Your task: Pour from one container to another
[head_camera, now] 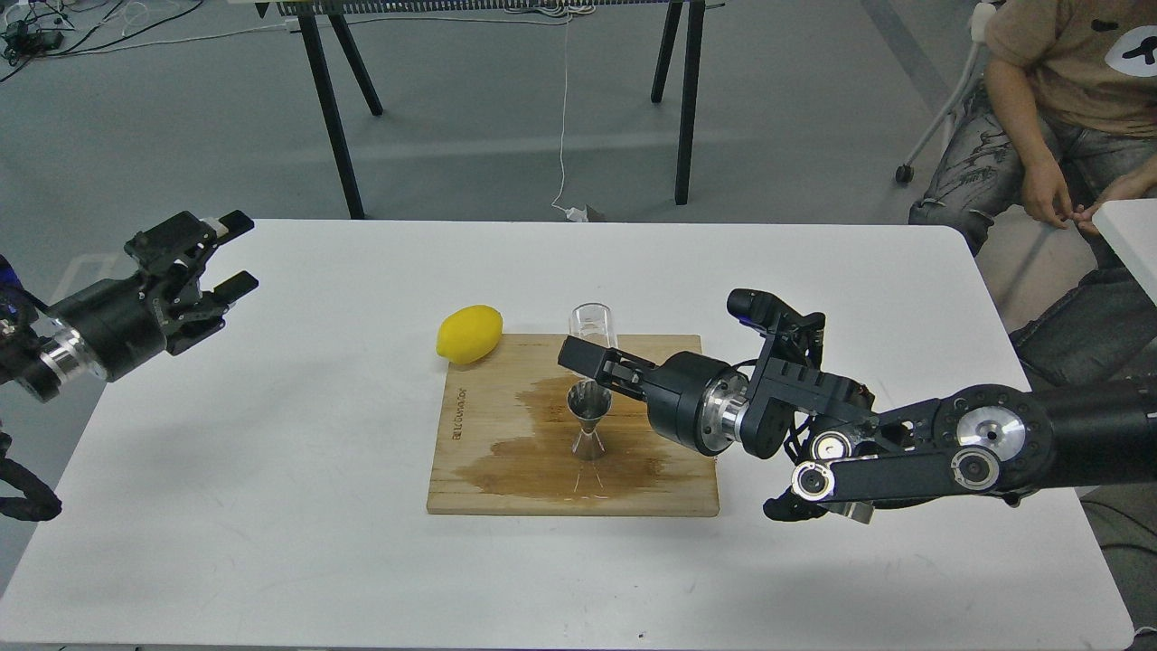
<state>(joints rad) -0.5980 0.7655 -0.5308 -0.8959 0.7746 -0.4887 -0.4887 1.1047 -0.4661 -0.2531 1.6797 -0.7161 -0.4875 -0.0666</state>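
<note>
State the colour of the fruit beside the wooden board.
Bright yellow: the lemon, clearest in the head view.

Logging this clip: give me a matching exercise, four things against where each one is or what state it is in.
Things:
1. lemon
2. glass cup
3. jigger
4. left pincer

States:
A. upright on the wet stain of the board
B. open, off to the side, holding nothing
C. at the board's far left corner
D. held above the jigger by the right pincer

Pairs: 1-C, 2-D, 3-A, 4-B

Grey floor; black-legged table
</note>
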